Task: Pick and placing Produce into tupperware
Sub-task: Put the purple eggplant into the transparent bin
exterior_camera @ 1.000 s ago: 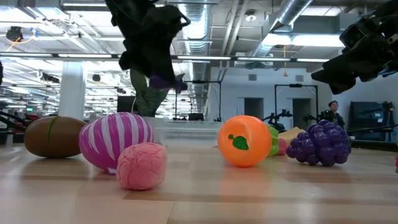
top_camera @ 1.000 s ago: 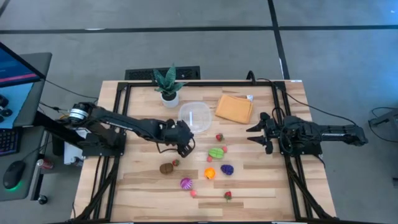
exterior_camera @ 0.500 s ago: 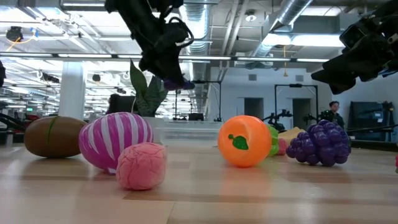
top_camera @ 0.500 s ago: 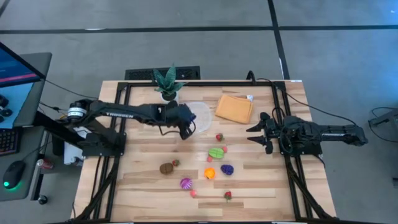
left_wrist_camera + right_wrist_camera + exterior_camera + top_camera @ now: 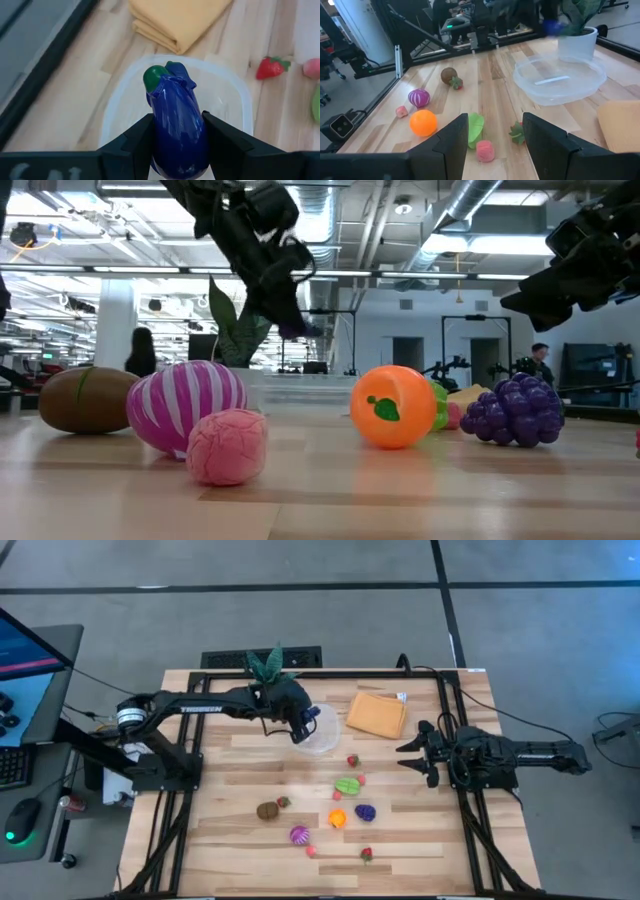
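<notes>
Produce mostly loose on the worktop's near half: pink lump (image 5: 227, 446) nearest the front edge, then striped purple bulb (image 5: 187, 406), brown kiwi (image 5: 267, 810), orange fruit (image 5: 337, 819), purple grapes (image 5: 365, 812); green piece (image 5: 347, 785) and strawberry (image 5: 352, 760) lie nearer the middle. About 11 pieces loose, 1 in transit.

Right gripper (image 5: 410, 756) waits above the right side of the worktop, jaws parted, nothing between them.

Left gripper (image 5: 300, 728), toward the far edge, hangs over the tupperware (image 5: 322, 736), jaws clenched on a purple eggplant (image 5: 177, 123) with its green cap pointing forward. Tub sits between the potted plant (image 5: 266, 667) and the folded orange cloth (image 5: 376, 714).

Step in hand, as I judge it: the drop. Wrist view puts the eggplant over the tub's middle, so lower until it is just inside the rim, then release; a high drop risks a bounce out or shoving the light tub. Keep the arm clear of the plant's leaves.
</notes>
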You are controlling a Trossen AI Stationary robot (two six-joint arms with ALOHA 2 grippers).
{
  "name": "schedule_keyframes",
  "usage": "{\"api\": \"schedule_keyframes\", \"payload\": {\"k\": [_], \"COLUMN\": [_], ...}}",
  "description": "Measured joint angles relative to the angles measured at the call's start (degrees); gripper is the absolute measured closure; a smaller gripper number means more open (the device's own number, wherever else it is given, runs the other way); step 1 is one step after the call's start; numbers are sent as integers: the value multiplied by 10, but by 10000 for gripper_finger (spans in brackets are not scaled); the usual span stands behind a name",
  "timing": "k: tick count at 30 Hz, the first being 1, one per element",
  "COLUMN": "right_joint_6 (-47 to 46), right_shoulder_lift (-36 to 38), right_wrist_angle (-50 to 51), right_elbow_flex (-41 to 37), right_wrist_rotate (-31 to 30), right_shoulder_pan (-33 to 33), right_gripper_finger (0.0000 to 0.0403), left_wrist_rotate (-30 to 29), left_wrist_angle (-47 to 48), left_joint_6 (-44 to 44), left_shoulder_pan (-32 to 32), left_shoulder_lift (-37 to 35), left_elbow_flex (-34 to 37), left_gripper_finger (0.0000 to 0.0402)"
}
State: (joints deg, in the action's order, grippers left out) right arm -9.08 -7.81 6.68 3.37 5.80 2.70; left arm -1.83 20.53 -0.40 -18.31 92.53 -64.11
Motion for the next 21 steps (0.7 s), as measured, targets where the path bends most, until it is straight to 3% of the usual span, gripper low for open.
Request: {"api": "schedule_keyframes", "payload": {"k": [10, 21], "right_joint_6": [0, 0], "right_shoulder_lift": [0, 0], "right_wrist_angle": [-7, -7], "right_elbow_flex": [0, 0], "right_wrist_rotate": [-13, -14], "right_shoulder_pan": [0, 0], "right_gripper_finger": [191, 191], "left_wrist_rotate": [1, 0], "left_wrist_angle": [-35, -35], "left_joint_6": [13, 12], "left_shoulder_pan": [-7, -17], "left_shoulder_lift": [67, 80], "left_elbow_flex": [1, 1], "left_gripper_finger": [255, 255]}}
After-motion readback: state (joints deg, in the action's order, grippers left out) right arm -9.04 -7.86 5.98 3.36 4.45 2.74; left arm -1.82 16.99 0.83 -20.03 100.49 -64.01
